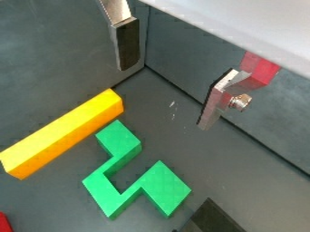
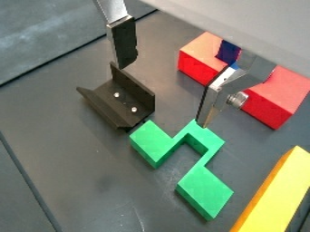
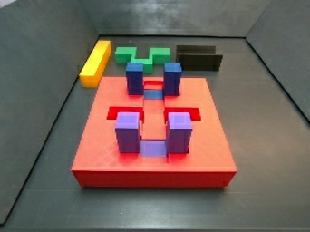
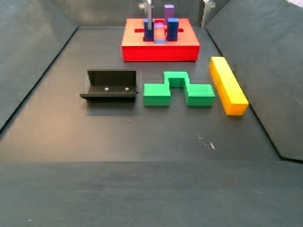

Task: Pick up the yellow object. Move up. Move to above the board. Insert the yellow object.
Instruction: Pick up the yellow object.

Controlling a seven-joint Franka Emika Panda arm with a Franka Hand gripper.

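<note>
Pickup looks not yet begun: in both wrist views the tool (image 1: 169, 72) hangs open and empty over the surface (image 1: 242, 154). In a side view the yellow object (image 4: 228, 83) lies flat along one edge, beside a green block (image 4: 179, 90) and close to the board (image 4: 162, 42); next, I judge, the tool must straddle the bar.

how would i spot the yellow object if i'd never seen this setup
Start at the big red board with its upright posts. In front of it lie three pieces in a row: the dark fixture, a green stepped block, then the yellow object. It is the only long, plain, straight bar. The open gripper holds nothing.
</note>
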